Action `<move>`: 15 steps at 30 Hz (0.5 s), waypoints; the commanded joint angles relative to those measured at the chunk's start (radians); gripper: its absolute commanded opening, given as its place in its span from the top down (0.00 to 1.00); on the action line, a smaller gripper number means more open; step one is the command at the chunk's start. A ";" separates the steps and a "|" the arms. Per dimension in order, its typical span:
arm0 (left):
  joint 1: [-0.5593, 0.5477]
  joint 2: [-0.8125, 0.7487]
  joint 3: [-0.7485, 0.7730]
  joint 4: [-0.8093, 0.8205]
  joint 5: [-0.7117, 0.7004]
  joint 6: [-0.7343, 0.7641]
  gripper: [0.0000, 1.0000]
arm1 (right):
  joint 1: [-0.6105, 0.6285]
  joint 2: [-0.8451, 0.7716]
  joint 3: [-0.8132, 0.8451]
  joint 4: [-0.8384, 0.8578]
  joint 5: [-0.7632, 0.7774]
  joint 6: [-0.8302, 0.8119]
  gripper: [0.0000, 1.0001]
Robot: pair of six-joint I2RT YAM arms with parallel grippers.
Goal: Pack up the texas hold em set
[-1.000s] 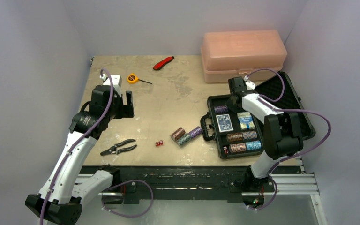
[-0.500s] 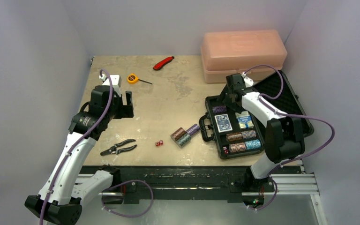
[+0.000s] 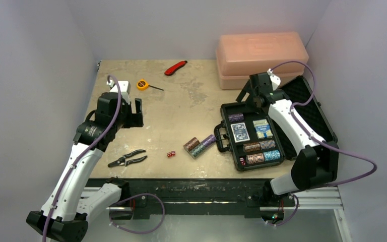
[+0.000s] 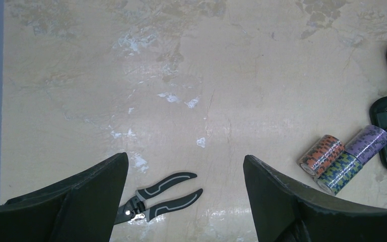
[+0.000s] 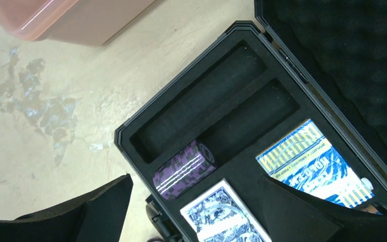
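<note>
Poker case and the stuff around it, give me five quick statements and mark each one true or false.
1. The black case lies open. True.
2. Three chip rolls lie on the table outside the case. True.
3. The right gripper grips a purple roll. False: its jaws stand open and empty, and the roll sits in a case slot.
4. The pliers lie inside the case. False: they lie on the bare table, well away from the case.
5. Two blue card decks sit in the case. True.
</note>
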 commanded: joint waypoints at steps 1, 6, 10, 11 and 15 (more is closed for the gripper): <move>-0.004 -0.007 -0.011 0.029 -0.011 0.025 0.16 | 0.018 -0.070 0.022 -0.034 -0.057 -0.027 0.01; -0.004 -0.014 -0.011 0.029 0.002 0.024 0.16 | 0.063 -0.103 0.038 -0.070 -0.073 -0.021 0.01; -0.004 -0.019 -0.010 0.029 0.016 0.021 0.16 | 0.140 -0.105 0.059 -0.127 -0.076 0.032 0.01; -0.004 -0.020 -0.008 0.027 0.019 0.019 0.16 | 0.168 -0.107 0.056 -0.134 -0.073 0.050 0.01; -0.004 -0.036 -0.008 0.028 0.026 0.018 0.16 | 0.253 -0.130 0.009 -0.133 -0.070 0.144 0.01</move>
